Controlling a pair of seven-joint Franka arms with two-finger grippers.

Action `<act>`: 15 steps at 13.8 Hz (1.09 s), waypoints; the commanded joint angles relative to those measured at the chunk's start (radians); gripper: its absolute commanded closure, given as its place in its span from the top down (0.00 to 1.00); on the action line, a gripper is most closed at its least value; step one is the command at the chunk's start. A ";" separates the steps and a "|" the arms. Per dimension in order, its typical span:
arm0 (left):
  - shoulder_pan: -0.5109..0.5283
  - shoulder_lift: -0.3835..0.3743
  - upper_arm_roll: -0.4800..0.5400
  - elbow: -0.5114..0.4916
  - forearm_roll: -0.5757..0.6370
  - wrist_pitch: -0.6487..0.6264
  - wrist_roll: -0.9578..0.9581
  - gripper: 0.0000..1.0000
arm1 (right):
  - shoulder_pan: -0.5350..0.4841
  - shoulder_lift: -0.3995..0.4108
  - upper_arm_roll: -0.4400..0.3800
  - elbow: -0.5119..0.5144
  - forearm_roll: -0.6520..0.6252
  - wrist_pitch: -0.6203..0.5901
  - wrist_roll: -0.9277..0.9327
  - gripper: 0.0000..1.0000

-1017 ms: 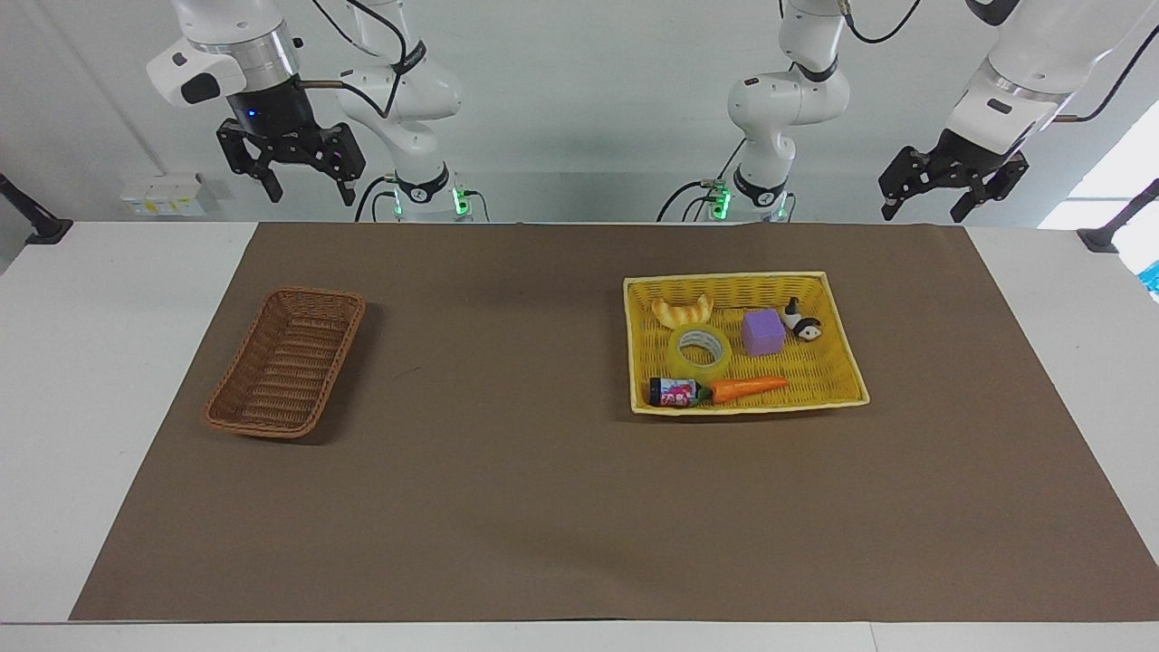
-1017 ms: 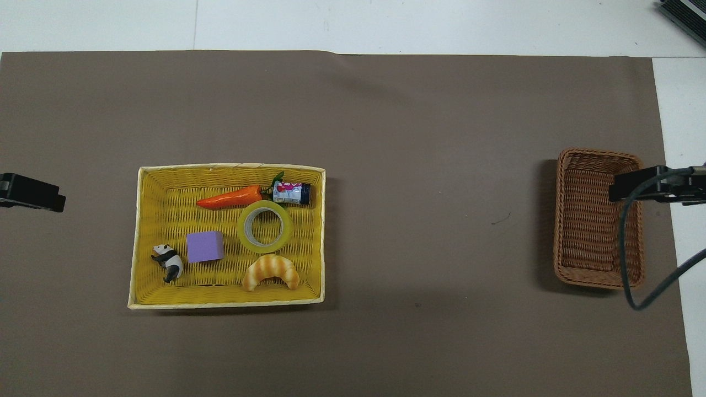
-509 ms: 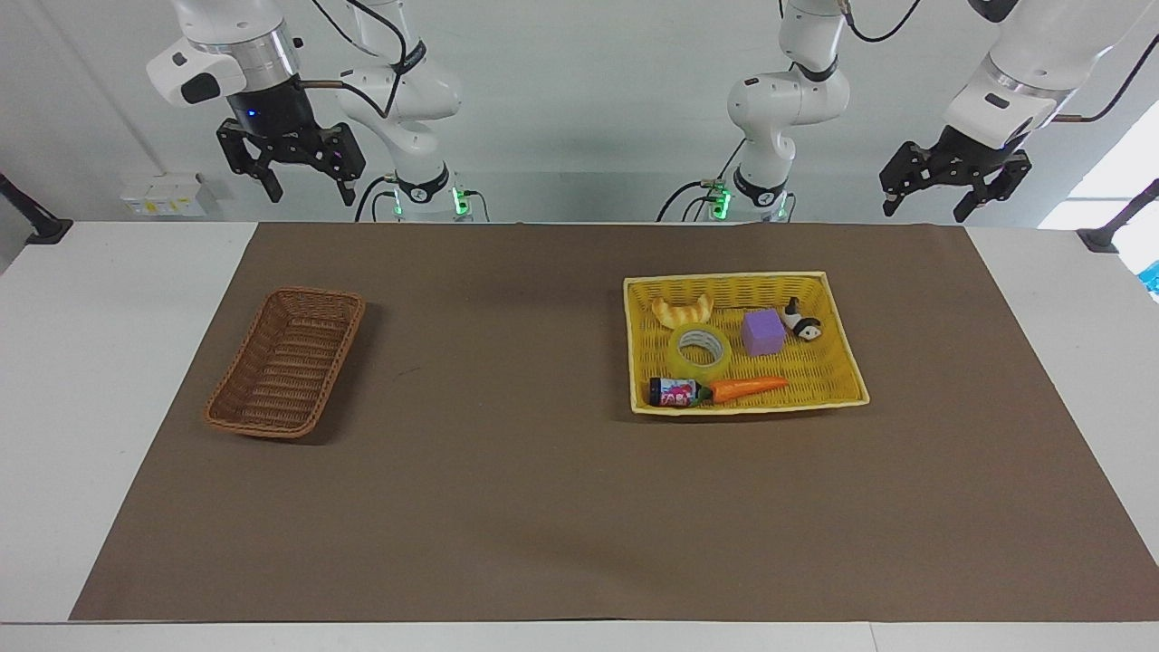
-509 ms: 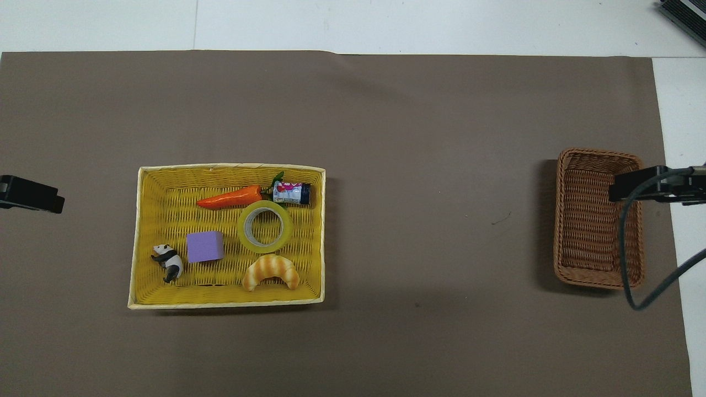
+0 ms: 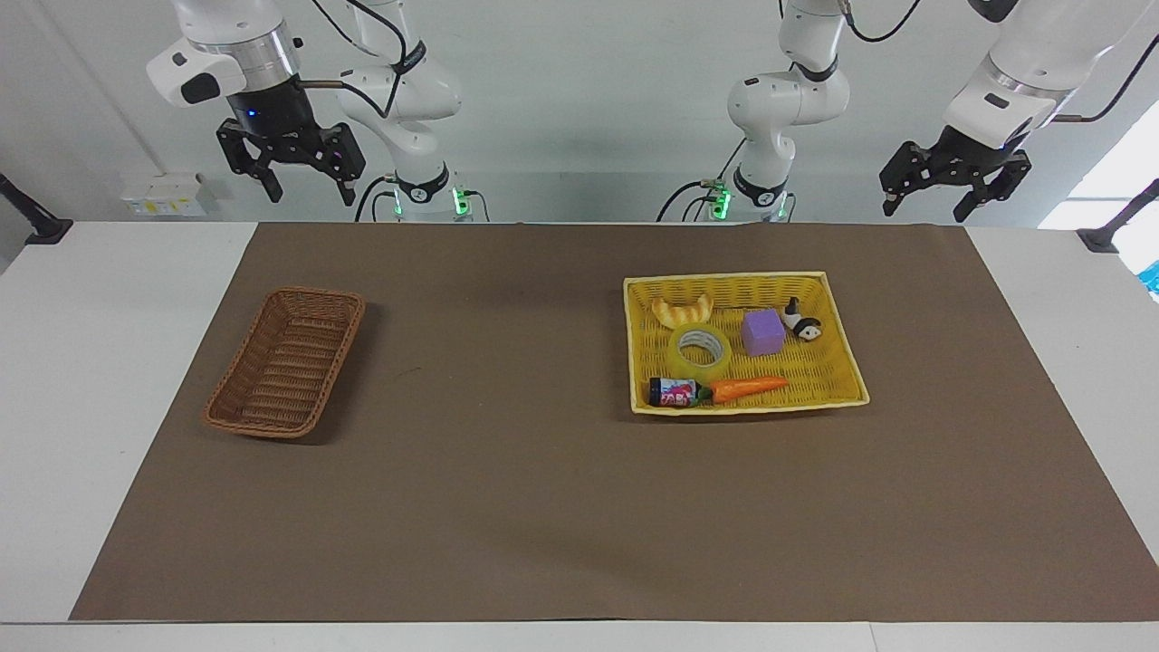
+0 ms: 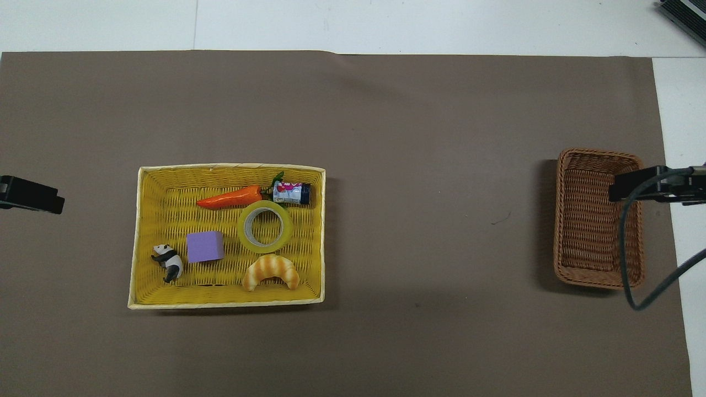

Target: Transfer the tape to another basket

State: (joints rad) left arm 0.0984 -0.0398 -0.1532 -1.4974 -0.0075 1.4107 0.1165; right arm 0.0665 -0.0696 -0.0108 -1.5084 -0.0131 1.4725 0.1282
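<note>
White tabletop [image 5: 109,380] under a brown mat [image 5: 507,507], pale wall at the robots' end; left tool [image 5: 953,192] raised high over the mat's edge at the left arm's end, fingers apart, nothing between them; right tool [image 5: 297,177] raised high at the right arm's end, fingers apart too, likewise holding nothing; both well clear of every object. Below the left tool and toward the table's middle from it, a yellow tray basket [image 5: 838,312] flat on the mat; inside it the tape [image 5: 699,352], lying flat with its core upward, untouched; just beside the tape a croissant [image 5: 682,311], a purple cube [image 5: 762,331], a carrot [image 5: 748,388] and a small can [image 5: 673,393]; a panda figure [image 5: 801,321] past the cube, in the tray corner closest to the left tool. Below the right tool, the brown wicker basket [image 5: 285,362] on the mat, nothing in it, well apart from the tray.
</note>
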 commanded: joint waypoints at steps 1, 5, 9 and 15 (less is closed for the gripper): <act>0.006 -0.012 -0.002 -0.004 0.014 -0.019 0.015 1.00 | -0.013 -0.006 0.003 -0.007 0.004 -0.001 -0.021 1.00; 0.006 -0.017 -0.002 -0.007 0.014 -0.019 0.017 1.00 | -0.011 -0.006 0.003 -0.007 0.004 -0.001 -0.021 1.00; 0.004 -0.017 0.000 -0.007 0.012 -0.018 0.015 1.00 | -0.013 -0.006 0.003 -0.007 0.004 -0.001 -0.021 1.00; -0.006 -0.023 -0.002 -0.027 0.012 -0.006 0.014 1.00 | -0.013 -0.006 0.003 -0.007 0.004 -0.001 -0.021 1.00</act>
State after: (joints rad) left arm 0.0982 -0.0410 -0.1558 -1.5012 -0.0075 1.4049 0.1185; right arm 0.0665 -0.0696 -0.0108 -1.5084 -0.0131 1.4725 0.1282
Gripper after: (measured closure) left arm 0.000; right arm 0.000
